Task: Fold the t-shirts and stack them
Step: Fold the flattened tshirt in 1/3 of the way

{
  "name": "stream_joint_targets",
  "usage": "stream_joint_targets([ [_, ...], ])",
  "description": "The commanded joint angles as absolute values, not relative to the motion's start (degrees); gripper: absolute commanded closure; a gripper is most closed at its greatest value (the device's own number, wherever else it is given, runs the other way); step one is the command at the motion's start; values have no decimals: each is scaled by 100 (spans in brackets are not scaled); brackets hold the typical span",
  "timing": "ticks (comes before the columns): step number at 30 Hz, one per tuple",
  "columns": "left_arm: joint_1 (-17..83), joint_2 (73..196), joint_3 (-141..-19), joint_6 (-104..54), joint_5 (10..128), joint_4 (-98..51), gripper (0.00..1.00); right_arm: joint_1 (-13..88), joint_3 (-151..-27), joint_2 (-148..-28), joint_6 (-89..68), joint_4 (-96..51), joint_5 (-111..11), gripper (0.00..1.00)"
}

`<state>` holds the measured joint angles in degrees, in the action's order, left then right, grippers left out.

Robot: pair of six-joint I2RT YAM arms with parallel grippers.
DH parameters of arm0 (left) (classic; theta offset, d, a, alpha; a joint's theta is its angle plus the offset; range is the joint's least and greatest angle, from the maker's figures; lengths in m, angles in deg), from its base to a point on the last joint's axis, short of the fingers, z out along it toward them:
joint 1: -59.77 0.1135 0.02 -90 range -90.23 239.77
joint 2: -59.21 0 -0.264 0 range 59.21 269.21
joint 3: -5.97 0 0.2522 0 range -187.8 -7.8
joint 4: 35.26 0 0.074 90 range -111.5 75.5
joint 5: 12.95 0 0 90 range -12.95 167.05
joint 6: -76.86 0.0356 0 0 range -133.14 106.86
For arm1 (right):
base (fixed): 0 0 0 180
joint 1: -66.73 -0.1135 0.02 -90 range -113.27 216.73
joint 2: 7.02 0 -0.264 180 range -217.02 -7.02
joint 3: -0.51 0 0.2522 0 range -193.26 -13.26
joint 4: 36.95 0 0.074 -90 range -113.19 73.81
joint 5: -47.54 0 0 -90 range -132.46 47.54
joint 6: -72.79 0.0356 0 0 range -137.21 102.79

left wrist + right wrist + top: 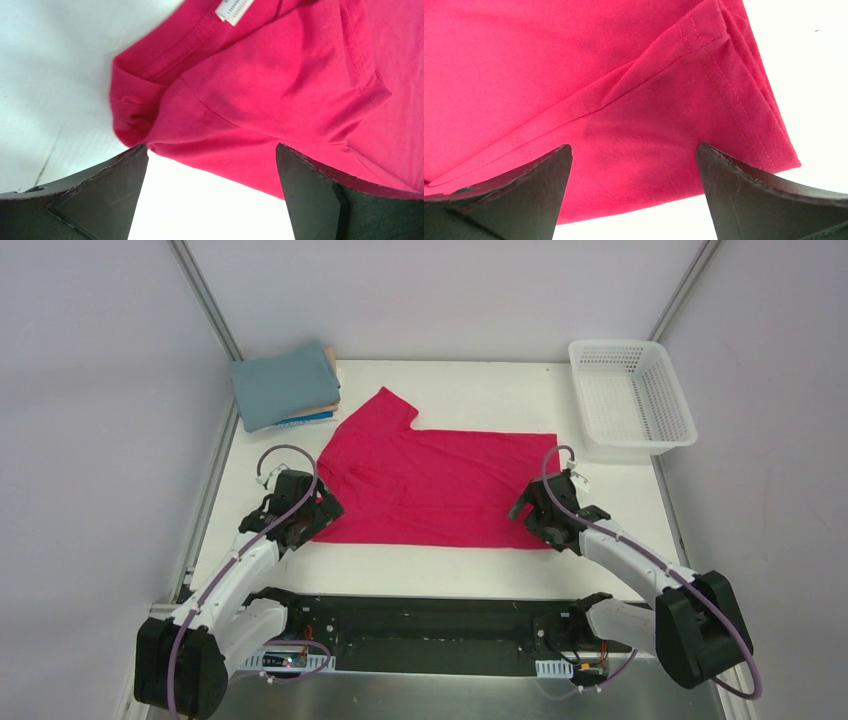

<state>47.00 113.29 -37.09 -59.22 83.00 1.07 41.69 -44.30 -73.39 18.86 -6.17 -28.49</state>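
- Crimson-pink t-shirt [430, 485] lies flat across the middle of the desk [480, 385], spread left to right. One sleeve [388, 408] points toward the far-left.
- Left pincer [308, 512]: jaws wide apart, nothing between them. It sits low at the shirt's near-left corner, where the cloth is doubled over at the collar. White neck label [232, 10] shows beyond the fold.
- Right pincer [543, 508]: jaws likewise wide apart, gripping nothing. It sits at the shirt's near-right corner, with the stitched hem edge just past the fingertips in the wrist view.
- Stack of folded t-shirts [285, 385] rests in the far-left corner of the desk, teal-grey on top, tan and blue edges showing beneath. It lies just beside the crimson sleeve.
- White mesh basket [632, 395] stands at the far-right corner, apart from the shirt.
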Motion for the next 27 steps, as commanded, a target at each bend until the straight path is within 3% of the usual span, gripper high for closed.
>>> stream_joint_targets([
  [1, 4685, 11041, -3530, -6104, 8919, 634, 1, 4194, -4069, -6932, 2198, -55, -3084, 1],
  [10, 4685, 11006, -3580, -6317, 8559, 1220, 1, 4197, -4038, -6459, 2006, 241, -2973, 1],
  [18, 4554, 10385, -4869, -6125, 7820, 1193, 1, 4199, -4765, -5758, 1677, 550, -2779, 1],
  [22, 4178, 11147, -5262, -5900, 7587, 475, 1, 4195, -4808, -5643, 1624, 489, -2788, 0],
  [27, 4048, 13055, -5698, -5567, 7265, -186, 1, 4204, -4689, -5750, 1670, 219, -2865, 1],
])
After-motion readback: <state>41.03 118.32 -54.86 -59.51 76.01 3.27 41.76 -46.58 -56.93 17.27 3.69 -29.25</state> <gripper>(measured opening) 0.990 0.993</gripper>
